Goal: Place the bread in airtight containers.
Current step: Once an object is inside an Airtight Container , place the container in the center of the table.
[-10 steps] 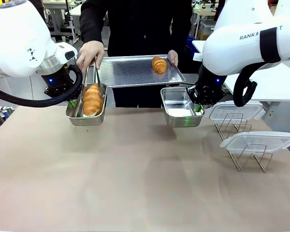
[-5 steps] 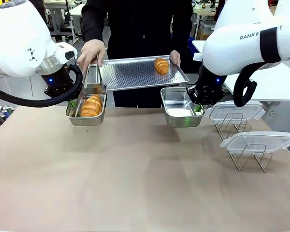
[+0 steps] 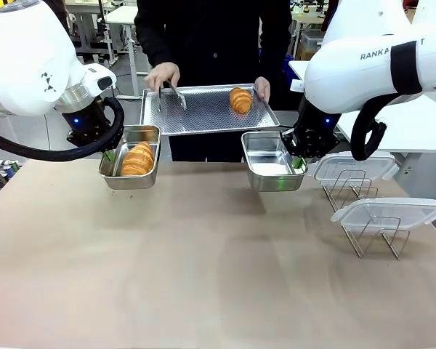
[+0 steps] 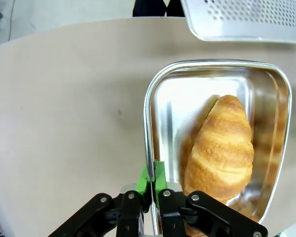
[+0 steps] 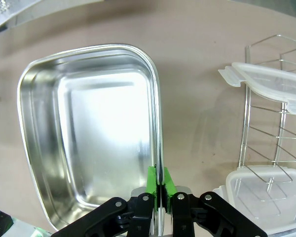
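Clamping tight with the left gripper (image 4: 152, 178) on the rim of the left-hand container (image 4: 148, 113), one croissant (image 4: 222, 143) lying inside, and with the right gripper (image 5: 160, 180) on the rim of the empty container (image 5: 157, 98), second croissant (image 3: 240, 99) resting on the perforated tray (image 3: 203, 110) in a person's hand (image 3: 260, 86).

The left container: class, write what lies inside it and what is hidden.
One croissant lies inside the left container, with bare shiny floor beside it. The floor beneath the croissant is covered, so it cannot be checked.
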Controlling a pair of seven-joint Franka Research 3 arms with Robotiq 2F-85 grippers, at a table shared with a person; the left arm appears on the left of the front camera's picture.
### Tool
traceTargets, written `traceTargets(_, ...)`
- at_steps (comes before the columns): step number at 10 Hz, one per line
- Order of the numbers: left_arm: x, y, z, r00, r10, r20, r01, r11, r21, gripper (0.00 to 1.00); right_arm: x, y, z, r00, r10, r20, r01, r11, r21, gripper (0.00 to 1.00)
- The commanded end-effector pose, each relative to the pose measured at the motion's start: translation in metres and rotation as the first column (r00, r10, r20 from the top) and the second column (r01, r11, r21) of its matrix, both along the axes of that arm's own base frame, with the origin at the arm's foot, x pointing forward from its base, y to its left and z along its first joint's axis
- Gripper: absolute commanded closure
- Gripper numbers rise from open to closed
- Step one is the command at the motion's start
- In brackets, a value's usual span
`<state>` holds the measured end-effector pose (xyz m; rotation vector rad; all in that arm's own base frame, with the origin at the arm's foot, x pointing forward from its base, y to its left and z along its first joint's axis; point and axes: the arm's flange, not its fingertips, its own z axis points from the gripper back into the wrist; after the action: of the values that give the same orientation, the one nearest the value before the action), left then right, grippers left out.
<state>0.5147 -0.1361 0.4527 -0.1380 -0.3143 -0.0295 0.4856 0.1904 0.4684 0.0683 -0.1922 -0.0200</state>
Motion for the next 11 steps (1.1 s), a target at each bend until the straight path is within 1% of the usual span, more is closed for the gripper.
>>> traceTargets(1, -0.009, 0.009, -0.001, 1.0, 0.023, -0.005, -0.023, 1.0, -0.003, 0.95, 0.0, 0.0, 0.003, 1.0, -0.009, 0.015, 0.009, 1.0, 0.0, 1.0)
traceTargets(3, -0.028, 0.026, -0.002, 0.996, 0.089, -0.028, -0.09, 0.996, -0.009, 0.95, 0.0, 0.0, 0.003, 1.0, -0.009, 0.015, 0.009, 1.0, 0.0, 1.0)
traceTargets(4, -0.033, 0.036, -0.007, 0.992, 0.114, -0.05, -0.115, 0.993, -0.007, 0.95, 0.0, 0.0, 0.003, 1.0, -0.009, 0.015, 0.009, 1.0, 0.0, 1.0)
traceTargets(5, -0.033, 0.049, -0.019, 0.987, 0.126, -0.104, -0.128, 0.992, -0.013, 0.95, 0.0, 0.0, 0.003, 1.0, -0.009, 0.015, 0.009, 1.0, 0.0, 1.0)
traceTargets(6, -0.036, 0.061, -0.035, 0.984, 0.113, -0.136, -0.117, 0.993, -0.017, 0.95, 0.0, 0.0, 0.003, 1.0, -0.009, 0.015, 0.009, 1.0, 0.0, 1.0)
traceTargets(7, -0.038, 0.068, -0.047, 0.986, 0.116, -0.118, -0.12, 0.992, -0.025, 0.95, 0.0, 0.0, 0.003, 1.0, -0.009, 0.015, 0.009, 1.0, 0.0, 1.0)
traceTargets(8, -0.042, 0.072, -0.061, 0.985, 0.12, -0.12, -0.123, 0.992, -0.015, 0.95, 0.0, 0.0, 0.003, 1.0, -0.009, 0.015, 0.009, 1.0, 0.0, 1.0)
traceTargets(11, -0.047, 0.074, -0.095, 0.992, 0.053, -0.111, -0.052, 0.999, 0.008, 0.95, 0.0, 0.0, 0.003, 1.0, -0.009, 0.015, 0.009, 1.0, 0.0, 1.0)
